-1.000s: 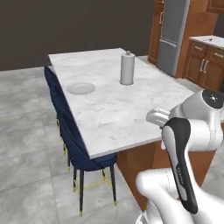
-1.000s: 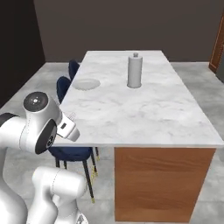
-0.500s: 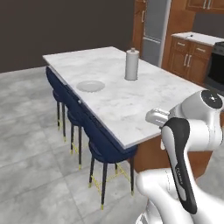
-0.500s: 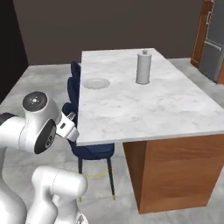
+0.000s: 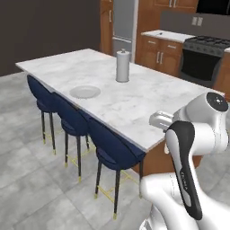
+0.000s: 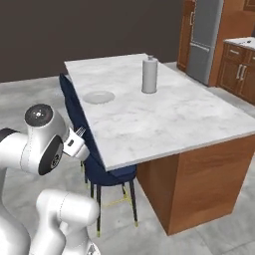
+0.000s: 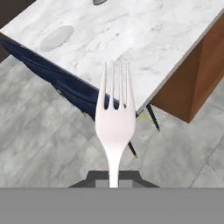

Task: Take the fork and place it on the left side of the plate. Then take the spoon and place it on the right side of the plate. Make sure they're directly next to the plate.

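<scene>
Fingers (image 7: 113,178) clamped on fork (image 7: 114,127) handle, tines pointing straight out toward marble counter (image 7: 144,35)

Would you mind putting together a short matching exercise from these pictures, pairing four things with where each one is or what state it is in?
Things:
1. fork
2. plate
3. grey canister
4. blue stools

Places or states:
A. standing upright mid-counter
B. held in the shut gripper, tines pointing away
C. tucked along the counter's edge
D. lying bare near the counter's stool-side edge

Pairs: 1-B, 2-D, 3-A, 4-C

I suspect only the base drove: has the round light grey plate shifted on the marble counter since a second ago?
No. The round light grey plate sits as far from the grey cylindrical canister as before; the camera moved.
</scene>
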### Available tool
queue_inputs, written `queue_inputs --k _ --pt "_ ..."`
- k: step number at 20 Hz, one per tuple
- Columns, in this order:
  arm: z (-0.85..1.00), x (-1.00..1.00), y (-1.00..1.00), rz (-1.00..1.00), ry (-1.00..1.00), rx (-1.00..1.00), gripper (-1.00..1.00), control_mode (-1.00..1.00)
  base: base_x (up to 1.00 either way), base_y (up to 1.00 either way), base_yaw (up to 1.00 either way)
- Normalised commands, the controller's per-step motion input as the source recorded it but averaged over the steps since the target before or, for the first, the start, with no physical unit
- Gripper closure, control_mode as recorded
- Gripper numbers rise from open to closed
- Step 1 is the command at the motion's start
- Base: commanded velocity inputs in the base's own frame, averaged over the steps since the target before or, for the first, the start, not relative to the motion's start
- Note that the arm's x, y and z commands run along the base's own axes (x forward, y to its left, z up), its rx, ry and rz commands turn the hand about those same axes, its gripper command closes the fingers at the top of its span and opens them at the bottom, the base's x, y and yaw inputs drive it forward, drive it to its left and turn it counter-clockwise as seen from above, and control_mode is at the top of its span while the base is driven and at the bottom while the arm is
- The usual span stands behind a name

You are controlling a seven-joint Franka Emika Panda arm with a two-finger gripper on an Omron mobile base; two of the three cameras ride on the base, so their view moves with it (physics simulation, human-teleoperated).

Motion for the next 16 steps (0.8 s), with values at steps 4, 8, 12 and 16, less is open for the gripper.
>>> queue_inputs --k 4,8,12,16 --pt "0.00 0.00 0.00 0.00 0.00 0.00 1.00 1.00 0.37 0.78 -0.37" --pt "0.00 0.00 0.00 0.00 0.00 0.00 1.00 1.00 0.42 0.78 -0.33" --pt "0.00 0.00 0.00 0.00 0.00 0.00 1.00 1.00 0.36 0.80 -0.30" --pt "0.00 0.00 0.00 0.00 0.00 0.00 1.00 1.00 0.35 0.75 -0.28"
